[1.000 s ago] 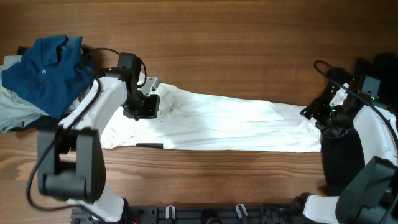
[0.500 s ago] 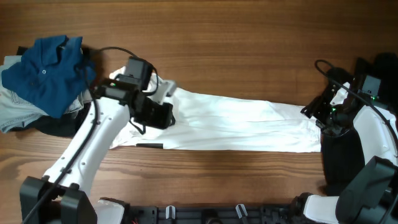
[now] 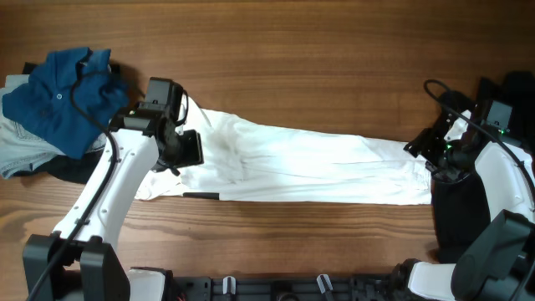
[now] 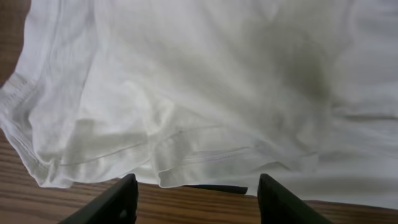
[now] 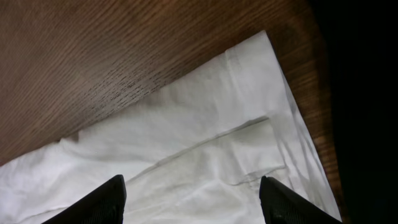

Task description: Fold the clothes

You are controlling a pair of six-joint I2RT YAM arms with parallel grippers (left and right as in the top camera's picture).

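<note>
Toward the table's left edge my left gripper gapes wide over the white shirt; my right gripper gapes wide too.

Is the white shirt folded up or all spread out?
Partly folded. The white shirt lies as a long narrow band across the table, with overlapping layers at both ends.
</note>
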